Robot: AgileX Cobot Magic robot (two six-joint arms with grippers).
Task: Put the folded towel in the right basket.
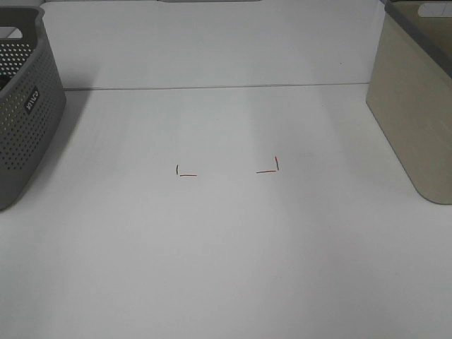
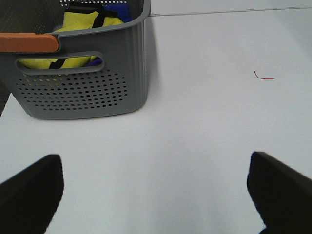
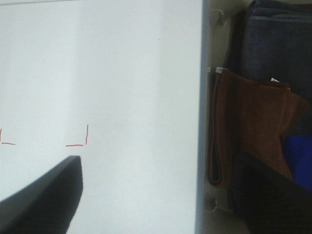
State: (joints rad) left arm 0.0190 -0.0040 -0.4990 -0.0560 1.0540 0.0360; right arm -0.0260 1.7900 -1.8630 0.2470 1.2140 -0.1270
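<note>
A brown folded towel [image 3: 253, 126] lies inside the beige right basket [image 1: 417, 106], whose rim also shows in the right wrist view [image 3: 202, 122]. A dark grey folded towel [image 3: 273, 48] and something blue [image 3: 297, 156] lie beside it in the basket. My right gripper [image 3: 156, 200] is open and empty above the basket's edge, with one finger over the table and one over the basket. My left gripper [image 2: 156, 204] is open and empty above the table near the grey left basket [image 2: 83, 92]. Neither gripper shows in the exterior high view.
The grey perforated basket [image 1: 25, 106] at the left holds yellow [image 2: 83, 24] and blue cloth. Two red corner marks [image 1: 187, 173] [image 1: 268, 168] sit mid-table on the white tabletop [image 1: 226, 268].
</note>
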